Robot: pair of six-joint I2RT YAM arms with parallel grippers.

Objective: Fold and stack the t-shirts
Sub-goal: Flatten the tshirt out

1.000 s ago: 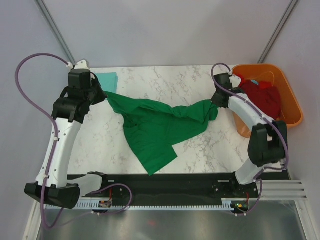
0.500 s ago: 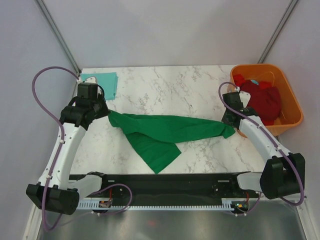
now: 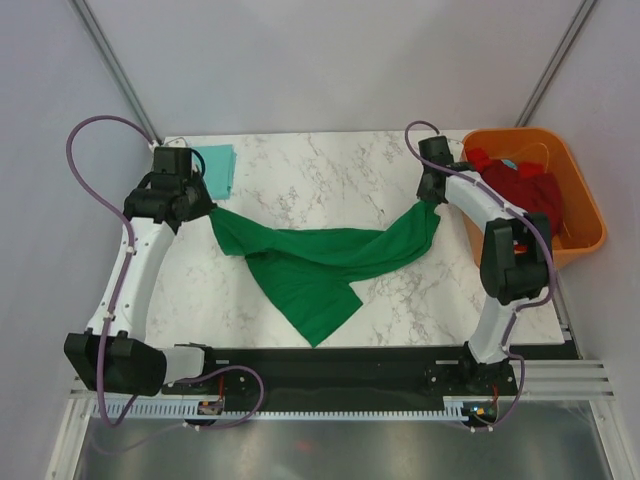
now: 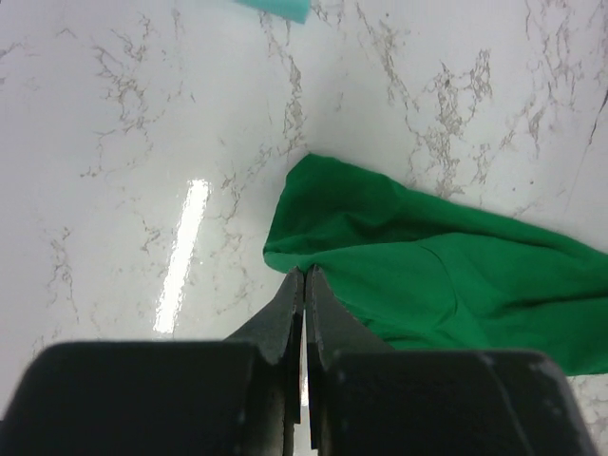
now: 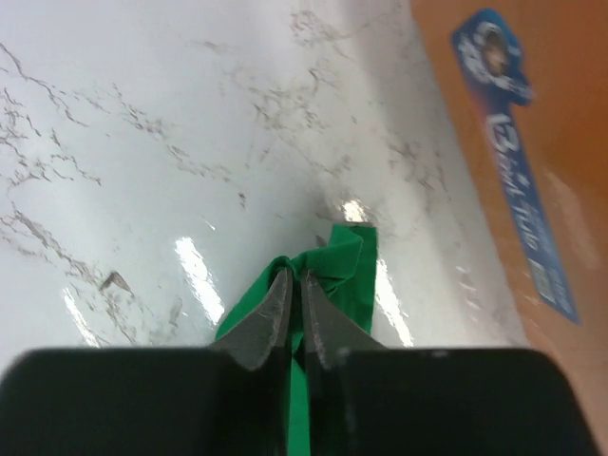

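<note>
A dark green t-shirt [image 3: 320, 262] hangs stretched between my two grippers over the marble table, its middle sagging and a loose part lying toward the front. My left gripper [image 3: 208, 208] is shut on its left edge, seen in the left wrist view [image 4: 303, 273] with the green cloth [image 4: 427, 275] just ahead. My right gripper [image 3: 432, 205] is shut on its right end, with bunched green cloth [image 5: 337, 266] between the tips [image 5: 294, 277]. A pale teal t-shirt [image 3: 214, 168] lies folded at the back left. Dark red t-shirts [image 3: 525, 195] lie in the orange tub.
The orange plastic tub [image 3: 580, 205] stands at the back right, beside my right arm; its wall with a blue label [image 5: 513, 123] shows close in the right wrist view. The black rail [image 3: 330, 365] runs along the table's near edge.
The left gripper has moved lower with the green shirt, the right one staying about in place beside the tub. The shirt sags more in the middle.
</note>
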